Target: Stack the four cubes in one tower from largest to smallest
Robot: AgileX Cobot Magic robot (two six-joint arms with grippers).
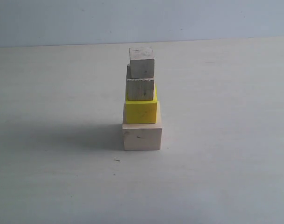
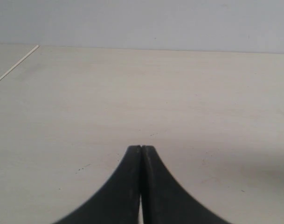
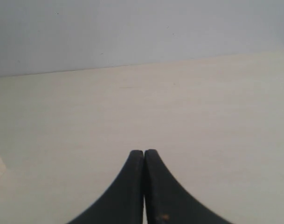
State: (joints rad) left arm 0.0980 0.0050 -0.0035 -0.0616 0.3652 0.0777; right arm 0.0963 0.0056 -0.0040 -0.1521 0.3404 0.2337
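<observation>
In the exterior view a tower stands mid-table. The large pale wood cube (image 1: 142,136) is at the bottom, the bright yellow cube (image 1: 141,111) rests on it, the smaller bare wood cube (image 1: 141,88) sits on that, and the smallest bare wood cube (image 1: 142,62) is on top, set slightly to the right. Neither arm shows in that view. My left gripper (image 2: 141,147) is shut with nothing between its black fingers, over bare table. My right gripper (image 3: 144,151) is likewise shut and holds nothing. No cube appears in the left wrist view; a bit of the large pale cube shows at the left edge of the right one.
The pale table (image 1: 53,177) runs back to a light blue-grey wall (image 1: 62,21). A thin line (image 2: 16,67) crosses the table's far corner in the left wrist view.
</observation>
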